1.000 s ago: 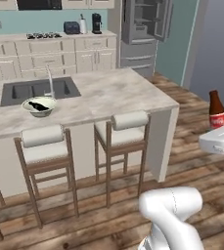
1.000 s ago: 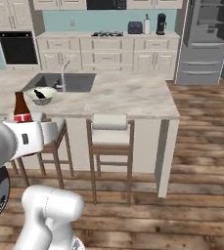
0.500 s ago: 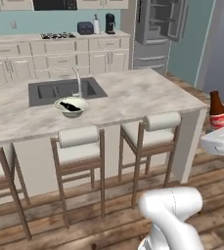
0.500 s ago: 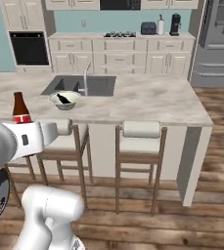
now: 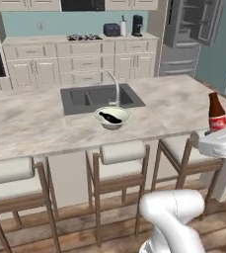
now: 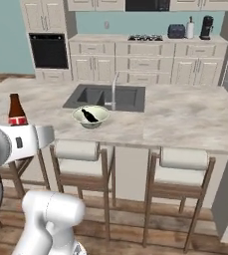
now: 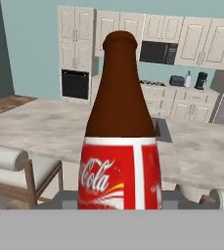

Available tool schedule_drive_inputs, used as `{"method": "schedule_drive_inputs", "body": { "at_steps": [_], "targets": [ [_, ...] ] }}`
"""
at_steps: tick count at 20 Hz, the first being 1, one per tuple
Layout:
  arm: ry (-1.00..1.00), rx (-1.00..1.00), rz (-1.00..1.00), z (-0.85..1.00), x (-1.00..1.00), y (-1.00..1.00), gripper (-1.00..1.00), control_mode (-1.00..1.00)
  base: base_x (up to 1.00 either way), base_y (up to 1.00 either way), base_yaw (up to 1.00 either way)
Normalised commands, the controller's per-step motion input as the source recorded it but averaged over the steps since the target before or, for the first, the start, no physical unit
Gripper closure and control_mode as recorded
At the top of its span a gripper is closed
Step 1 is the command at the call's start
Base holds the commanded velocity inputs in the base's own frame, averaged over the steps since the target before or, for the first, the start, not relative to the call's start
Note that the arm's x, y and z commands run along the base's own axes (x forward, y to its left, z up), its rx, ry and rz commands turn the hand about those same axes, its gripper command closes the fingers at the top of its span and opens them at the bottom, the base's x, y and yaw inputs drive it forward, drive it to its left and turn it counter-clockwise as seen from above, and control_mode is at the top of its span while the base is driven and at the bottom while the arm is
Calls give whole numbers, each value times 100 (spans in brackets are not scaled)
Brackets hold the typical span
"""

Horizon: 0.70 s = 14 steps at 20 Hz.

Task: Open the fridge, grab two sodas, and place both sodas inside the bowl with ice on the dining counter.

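My gripper [image 5: 217, 130] is shut on a soda [image 5: 217, 112], a dark-brown bottle with a red label held upright off the right end of the dining counter [image 5: 35, 123]. From the other side the gripper [image 6: 18, 125] carries the soda [image 6: 16, 110] at the left. The soda [image 7: 119, 146] stands large and close in the hand view. The pale bowl [image 5: 112, 118] sits on the counter just in front of the sink, and a second soda [image 5: 109, 117] lies inside it. The same bowl [image 6: 90, 116] is left of centre in the right base view. The fridge [image 5: 183, 34] stands at the back right with an upper door open.
White-cushioned stools [image 5: 120, 153] line the near side of the island. A grey sink [image 5: 100, 96] with a faucet [image 5: 115, 86] lies behind the bowl. The wall counter [image 6: 145, 42] carries a stove, toaster and coffee machine, with a black oven [image 6: 48, 50] at its left.
The whole picture has shifted: the base has driven along the island, so counter, bowl and stools now sit further right and nearer. The gripper still holds the soda the same way.
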Motion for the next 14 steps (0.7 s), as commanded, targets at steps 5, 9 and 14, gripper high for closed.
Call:
{"method": "schedule_drive_inputs", "body": {
  "at_steps": [5,9,14],
  "targets": [
    [0,0,0,0,0,0,100,100,95,3,13],
    [0,0,0,0,0,0,100,100,88,1,11],
    [0,0,0,0,0,0,100,100,93,3,11]
  ]
}}
